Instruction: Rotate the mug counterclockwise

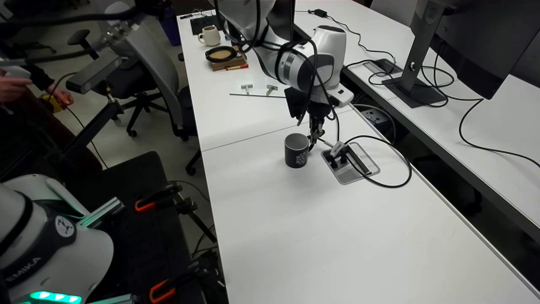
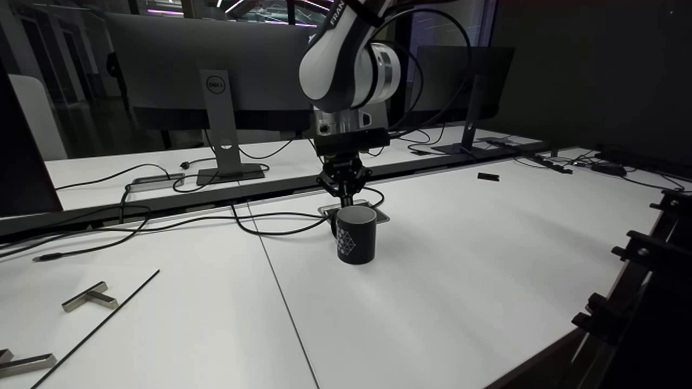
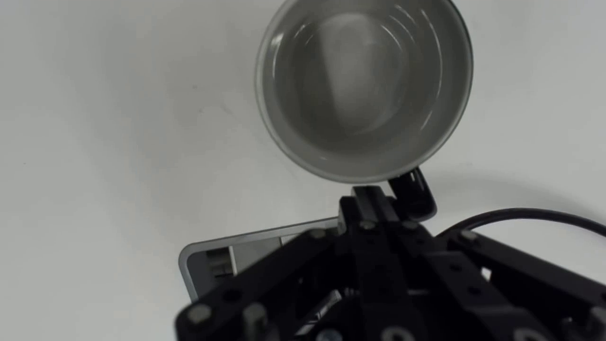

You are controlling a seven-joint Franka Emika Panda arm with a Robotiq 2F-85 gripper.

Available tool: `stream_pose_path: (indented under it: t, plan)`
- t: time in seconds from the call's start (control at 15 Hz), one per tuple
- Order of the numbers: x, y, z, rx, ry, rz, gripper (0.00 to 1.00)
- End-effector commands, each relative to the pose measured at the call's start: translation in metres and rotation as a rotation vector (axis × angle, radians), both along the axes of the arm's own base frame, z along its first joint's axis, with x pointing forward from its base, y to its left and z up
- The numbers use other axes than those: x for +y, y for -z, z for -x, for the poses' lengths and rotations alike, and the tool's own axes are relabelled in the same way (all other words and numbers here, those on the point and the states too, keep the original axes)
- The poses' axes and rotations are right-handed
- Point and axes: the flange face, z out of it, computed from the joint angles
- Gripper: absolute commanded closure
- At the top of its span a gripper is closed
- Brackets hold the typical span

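Wrist view gives us the mug [image 3: 362, 90] from above: it stands upright on the counter [image 1: 253, 202], near the socket box [image 1: 348, 175] and a black cable [image 3: 521, 214]. We cannot tell how much of the turn is done, since nothing shows us which way the handle [image 3: 415, 192] should finally face. What is in place, we judge, is the approach: the end effector [image 3: 372, 191] is down by the handle, ready to push rather than grasp. Left to do, as we read it, is to swing the handle round counterclockwise (rightward in the wrist view, if we have our bearings right) and then draw clear of the mug.

The two fingers [image 3: 363, 203] are pressed together, with nothing between them that we can see. Their tips sit just outside the mug's rim and just beside the handle; whether they touch it, we cannot tell. As for the pose, the arm [image 1: 291, 63] reaches over the counter from above in both exterior views, bends at the wrist and points its end effector down at the counter. In an exterior view the mug [image 2: 361, 243] hides the lowest part of the fingers, so we cannot say how near the tips are to the counter's surface.
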Motion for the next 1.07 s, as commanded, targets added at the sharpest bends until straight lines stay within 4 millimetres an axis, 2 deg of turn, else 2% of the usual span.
stream_pose_path:
  t: [0.0,1.0]
  plan:
    - [0.007,0.004,-0.011,0.018,-0.059,0.001,1.00]
    - [0.030,0.011,-0.020,0.036,-0.236,-0.039,1.00]
